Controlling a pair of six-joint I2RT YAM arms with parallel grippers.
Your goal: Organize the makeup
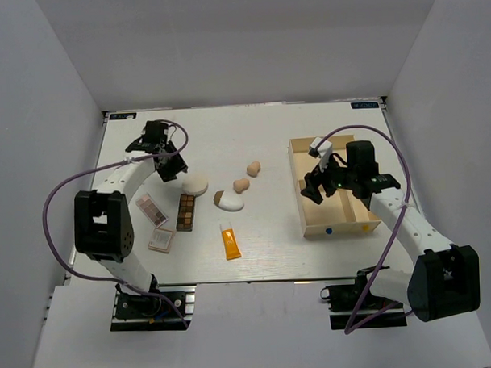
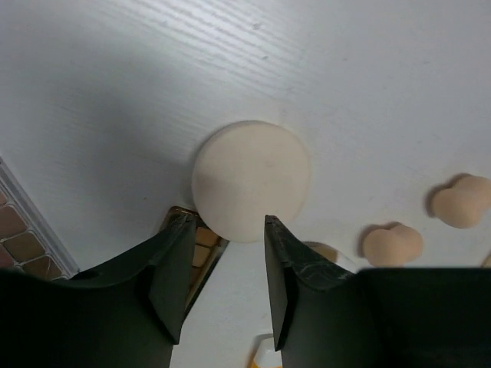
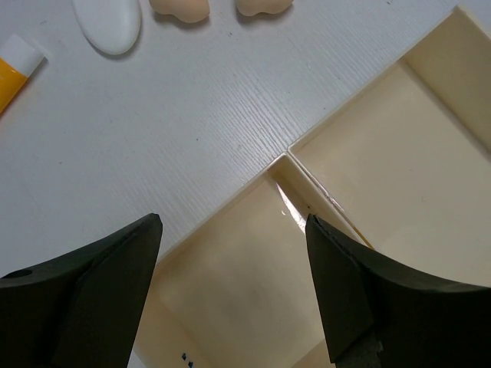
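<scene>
The makeup lies loose on the white, wood-grained table (image 1: 268,135), all of it to the left of the pale wooden box (image 1: 352,226). The box is rectangular, with thin straight walls and smooth cream compartments. My right jaws hang released and spread wide over the corner where its divider meets the left wall.

Nearest my left arm is the small cosmetics set (image 1: 152,209), a flat case with rows of pinkish pans. Just beside it is the brown eyeshadow palette (image 1: 185,212), a slim rectangle of dark squares. Above that sits the round cream puff (image 1: 195,185), a matte, soft-looking disc. My left jaws are released above its near edge, grasping nothing.

To the right of the palette lies the white-and-brown teardrop sponge (image 1: 228,201), smooth and rounded, on its side. The glossy orange tube (image 1: 230,242) lies flat below it, white cap toward the sponge. The square pinkish compact (image 1: 161,239) lies near the table's front left. The two peach egg sponges (image 1: 253,168) (image 1: 241,185), small and dimpled, sit close together between the teardrop and the box.
</scene>
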